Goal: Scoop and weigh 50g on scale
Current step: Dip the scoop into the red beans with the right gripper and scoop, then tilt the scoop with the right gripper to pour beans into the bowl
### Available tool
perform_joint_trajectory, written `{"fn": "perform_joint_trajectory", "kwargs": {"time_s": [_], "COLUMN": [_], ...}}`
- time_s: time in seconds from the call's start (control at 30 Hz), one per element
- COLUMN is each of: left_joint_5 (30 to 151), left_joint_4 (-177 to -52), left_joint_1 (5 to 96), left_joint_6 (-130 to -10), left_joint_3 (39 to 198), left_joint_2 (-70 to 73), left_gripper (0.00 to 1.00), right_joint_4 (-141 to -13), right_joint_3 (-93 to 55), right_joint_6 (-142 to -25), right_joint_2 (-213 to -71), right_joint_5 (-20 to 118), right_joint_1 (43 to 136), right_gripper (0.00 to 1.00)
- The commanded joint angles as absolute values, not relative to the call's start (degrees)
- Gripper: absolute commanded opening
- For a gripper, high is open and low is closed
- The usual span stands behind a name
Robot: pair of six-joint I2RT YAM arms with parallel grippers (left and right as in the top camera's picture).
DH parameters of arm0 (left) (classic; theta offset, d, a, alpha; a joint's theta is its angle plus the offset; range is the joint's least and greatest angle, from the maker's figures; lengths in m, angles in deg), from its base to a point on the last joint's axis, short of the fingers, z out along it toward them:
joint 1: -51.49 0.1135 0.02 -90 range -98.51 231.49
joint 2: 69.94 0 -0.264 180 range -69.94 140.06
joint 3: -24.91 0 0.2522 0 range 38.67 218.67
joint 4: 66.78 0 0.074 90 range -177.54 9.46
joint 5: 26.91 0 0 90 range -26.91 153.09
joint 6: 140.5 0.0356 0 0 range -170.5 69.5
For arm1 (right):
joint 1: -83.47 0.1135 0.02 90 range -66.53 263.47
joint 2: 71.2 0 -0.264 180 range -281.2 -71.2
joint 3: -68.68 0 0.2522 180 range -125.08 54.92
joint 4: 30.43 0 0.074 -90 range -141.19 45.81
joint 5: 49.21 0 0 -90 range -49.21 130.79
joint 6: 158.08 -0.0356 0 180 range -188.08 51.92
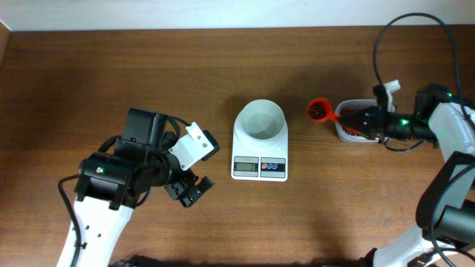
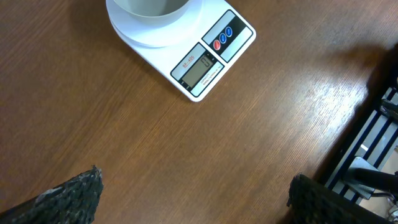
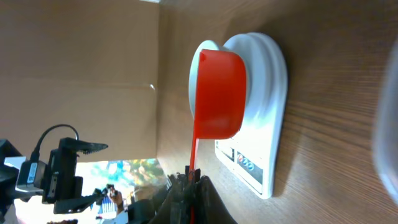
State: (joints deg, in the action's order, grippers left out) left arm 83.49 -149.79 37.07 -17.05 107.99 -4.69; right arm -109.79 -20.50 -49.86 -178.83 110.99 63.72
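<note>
The white scale [image 1: 259,167] stands at the table's middle with a round white bowl [image 1: 261,120] on top, empty inside. My right gripper [image 1: 369,119] is shut on the handle of a red scoop [image 1: 319,110] holding red-brown beans. The scoop hangs between the bowl and the clear bean tub [image 1: 347,133], right of the bowl. In the right wrist view the scoop [image 3: 217,93] shows from below in front of the scale [image 3: 264,124], its handle in my right gripper [image 3: 191,178]. My left gripper [image 1: 189,189] hangs open over bare wood left of the scale [image 2: 200,68], its fingertips [image 2: 81,190] wide apart.
Black cables [image 1: 386,37] loop over the table's back right corner. The left arm's white and black body [image 1: 126,170] covers the front left. A black and white frame [image 2: 373,143] shows past the table's edge in the left wrist view.
</note>
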Motion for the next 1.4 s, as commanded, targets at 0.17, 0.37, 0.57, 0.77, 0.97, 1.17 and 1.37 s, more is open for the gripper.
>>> {"fn": "perform_joint_trajectory", "kwargs": {"time_s": [0.17, 0.37, 0.57, 0.77, 0.97, 1.17, 1.37], "left_joint_5": [84.35, 84.32, 84.32, 84.35, 84.32, 84.35, 84.32], "left_joint_4": [-149.83, -149.83, -149.83, -149.83, -149.83, -149.83, -149.83], "left_joint_1": [37.4, 37.4, 37.4, 37.4, 37.4, 37.4, 37.4], "left_joint_6": [-16.18, -16.18, -16.18, -16.18, -16.18, -16.18, -16.18], "left_joint_3": [108.84, 108.84, 108.84, 108.84, 108.84, 108.84, 108.84], "left_joint_2": [-4.86, -4.86, -4.84, -4.84, -4.84, -4.84, -4.84], "left_gripper": [0.99, 0.99, 0.99, 0.99, 0.99, 0.99, 0.99], "right_joint_4": [-108.22, -104.33, -98.03, -92.04, -88.24, -87.76, -85.7], "right_joint_3": [-20.3, -20.3, -20.3, -20.3, -20.3, -20.3, -20.3], "right_joint_6": [-48.83, -51.54, -52.68, -50.03, -47.21, -37.79, -32.88], "right_joint_2": [-177.3, -177.3, -177.33, -177.33, -177.33, -177.33, -177.33], "right_joint_5": [113.89, 113.87, 112.32, 106.4, 98.57, 98.62, 100.78], "right_joint_1": [72.44, 78.15, 81.1, 84.49, 85.82, 85.82, 85.82], "right_gripper": [0.04, 0.04, 0.04, 0.04, 0.04, 0.04, 0.04]}}
